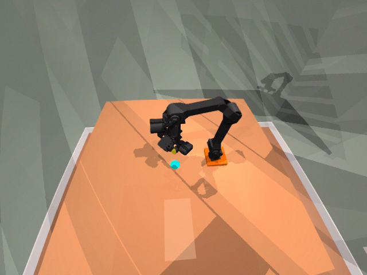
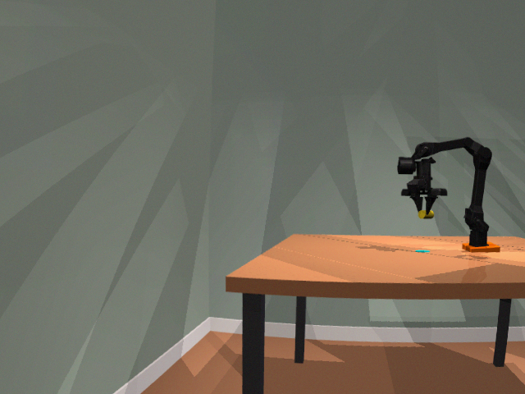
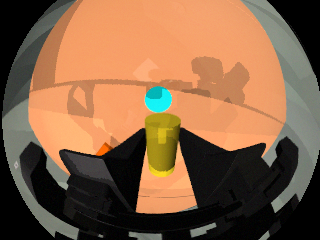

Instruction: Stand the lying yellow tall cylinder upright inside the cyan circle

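The yellow tall cylinder (image 1: 174, 151) (image 2: 426, 214) (image 3: 162, 145) is held between the fingertips, lying about level, high above the table. My gripper (image 2: 425, 212) (image 3: 162, 132) points down and is shut on the cylinder, on both its sides. The cyan circle (image 1: 175, 164) (image 2: 422, 251) (image 3: 158, 99) lies flat on the table, below the cylinder in the exterior view. In the wrist view it shows just beyond the cylinder's far end, with a shadow over part of it. In the top view the gripper's fingers partly hide the cylinder.
The arm's orange base plate (image 1: 221, 162) (image 2: 491, 248) (image 3: 104, 149) stands on the table (image 1: 142, 207) (image 2: 321, 267) to the right of the circle in the top and exterior views. Shadows of the arm fall on the table top. No other object shows on it.
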Tool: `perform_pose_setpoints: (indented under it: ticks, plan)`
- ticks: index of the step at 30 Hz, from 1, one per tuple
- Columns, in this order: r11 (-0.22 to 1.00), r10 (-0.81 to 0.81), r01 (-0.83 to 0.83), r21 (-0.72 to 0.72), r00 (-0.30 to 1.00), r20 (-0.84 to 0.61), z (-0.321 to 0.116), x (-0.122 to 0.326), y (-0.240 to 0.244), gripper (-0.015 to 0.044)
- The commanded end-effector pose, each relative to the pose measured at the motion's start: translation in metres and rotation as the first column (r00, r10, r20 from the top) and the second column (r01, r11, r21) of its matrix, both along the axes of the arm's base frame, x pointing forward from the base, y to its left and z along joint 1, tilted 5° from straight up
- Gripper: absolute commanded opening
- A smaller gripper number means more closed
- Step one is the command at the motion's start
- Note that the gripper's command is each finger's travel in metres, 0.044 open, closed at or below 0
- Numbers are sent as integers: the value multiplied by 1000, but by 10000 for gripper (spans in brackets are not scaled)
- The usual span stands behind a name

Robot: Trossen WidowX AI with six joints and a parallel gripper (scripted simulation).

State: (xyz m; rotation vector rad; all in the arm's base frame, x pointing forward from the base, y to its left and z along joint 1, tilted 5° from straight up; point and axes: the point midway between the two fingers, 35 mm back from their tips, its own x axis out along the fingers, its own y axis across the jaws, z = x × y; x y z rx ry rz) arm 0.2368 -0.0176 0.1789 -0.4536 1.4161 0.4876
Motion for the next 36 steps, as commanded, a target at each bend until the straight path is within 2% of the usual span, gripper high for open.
perform_pose_setpoints:
  ticks: [1, 36]
  plan:
    - [1000, -14, 14, 6, 1000, 15, 0, 2, 1, 105]
    - [975, -173, 142, 172, 967, 186, -17, 34, -4, 105]
